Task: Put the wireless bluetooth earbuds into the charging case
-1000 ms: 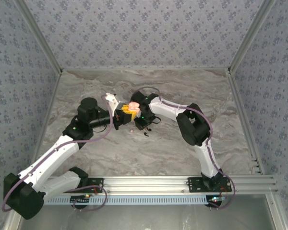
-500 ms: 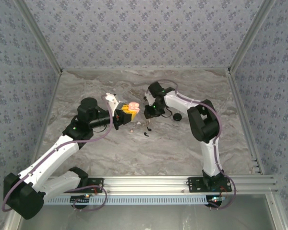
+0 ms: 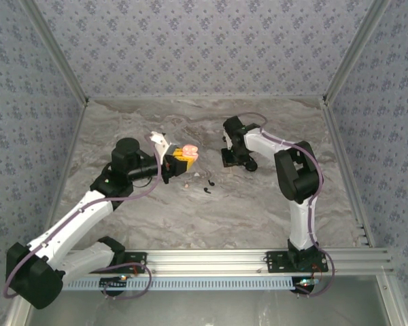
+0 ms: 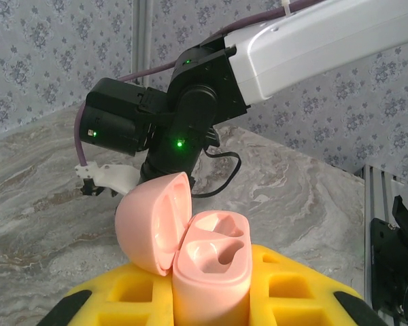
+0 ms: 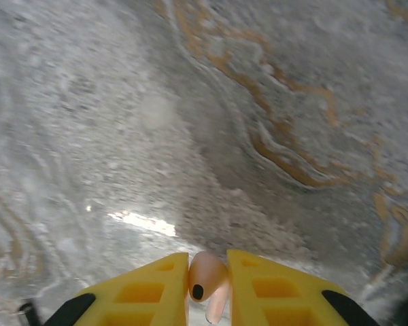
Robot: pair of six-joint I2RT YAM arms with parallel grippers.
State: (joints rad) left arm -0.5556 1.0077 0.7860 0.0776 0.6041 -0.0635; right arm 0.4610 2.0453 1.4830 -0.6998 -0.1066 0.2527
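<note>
Right claw (image 5: 208, 270) has swung away, clamped on a pink earbud (image 5: 205, 280); left claw (image 4: 211, 307) grips the open charging case (image 4: 212, 261).

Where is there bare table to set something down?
Free: the marble between the black hooks and the near rail, and the strip along the back wall. Crowded: the middle, where the left hand holds the pink case and the right hand an earbud.

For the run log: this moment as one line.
left hand shut on open pink charging case | right hand shut on pink earbud | earbud not yet inserted
</note>
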